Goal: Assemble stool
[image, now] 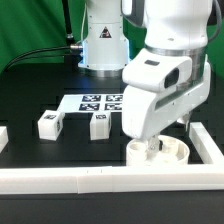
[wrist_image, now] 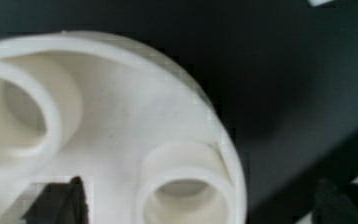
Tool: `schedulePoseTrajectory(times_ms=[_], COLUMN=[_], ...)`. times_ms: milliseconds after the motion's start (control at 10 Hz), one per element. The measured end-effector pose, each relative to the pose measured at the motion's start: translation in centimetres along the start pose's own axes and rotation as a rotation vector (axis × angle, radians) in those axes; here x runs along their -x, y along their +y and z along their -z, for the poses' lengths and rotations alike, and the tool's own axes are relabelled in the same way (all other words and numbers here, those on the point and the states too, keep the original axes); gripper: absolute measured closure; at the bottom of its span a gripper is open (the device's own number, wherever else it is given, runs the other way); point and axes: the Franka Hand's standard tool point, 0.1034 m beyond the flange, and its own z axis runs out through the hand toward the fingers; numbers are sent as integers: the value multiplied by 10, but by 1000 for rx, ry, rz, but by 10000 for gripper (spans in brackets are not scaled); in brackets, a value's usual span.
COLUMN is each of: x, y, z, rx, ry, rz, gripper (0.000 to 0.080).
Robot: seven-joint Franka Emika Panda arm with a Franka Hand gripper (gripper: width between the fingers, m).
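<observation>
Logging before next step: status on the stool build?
Gripper open over seat, holding nothing. Two legs loose by marker board. Border rail close to seat.

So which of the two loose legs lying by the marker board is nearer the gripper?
The leg on the exterior view's right, just in front of the marker board; the other leg lies farther to that view's left, away from the gripper.

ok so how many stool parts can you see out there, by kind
seat: 1
legs: 3, loose on the table
total: 4
only part of the third leg shows
</observation>
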Motion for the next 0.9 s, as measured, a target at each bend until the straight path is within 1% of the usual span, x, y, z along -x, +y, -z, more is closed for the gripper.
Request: schedulePoseTrajectory(times_ms=[200, 300, 400, 500, 700, 800, 900], x=[4, 10, 24, 39, 63, 68, 67], y=[0, 5, 9, 13, 17, 16, 16], z=[28, 41, 44, 43, 42, 39, 39], rx=[4, 10, 12, 7, 2, -3, -3], ry=[-8, -7, -11, -20, -26, -29, -29], rz=[-2, 9, 14, 21, 59, 63, 65], gripper=[152, 150, 150, 150, 150, 150, 150])
